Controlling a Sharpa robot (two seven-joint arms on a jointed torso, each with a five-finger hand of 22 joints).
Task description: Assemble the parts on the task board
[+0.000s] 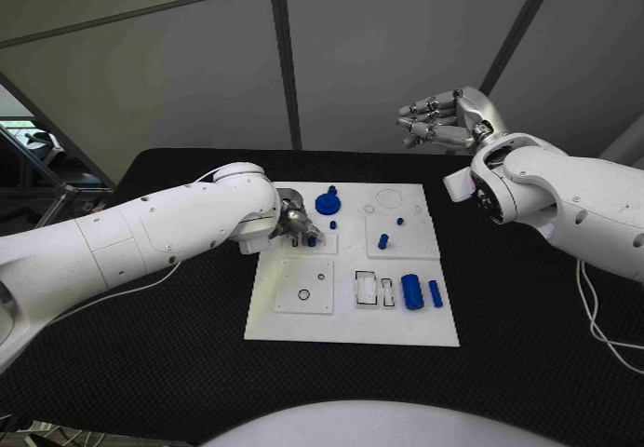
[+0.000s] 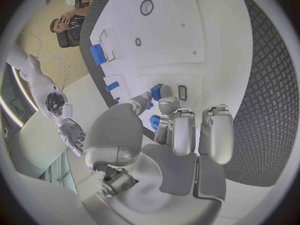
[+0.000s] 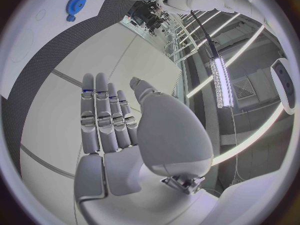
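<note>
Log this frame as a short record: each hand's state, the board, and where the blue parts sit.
left hand: on the board's left side, fingers around a small blue part
right hand: raised beyond the table's far edge, holding nothing, fingers straight
task board: white, centre of the black table
blue gear: far part of board
blue cylinder: lying on the near right

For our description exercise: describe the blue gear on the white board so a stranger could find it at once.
Start at the white task board on the black table. Near its far edge, beside the left hand, stands the blue toothed gear. It alone is round; the other blue parts are small pegs and bars.
</note>
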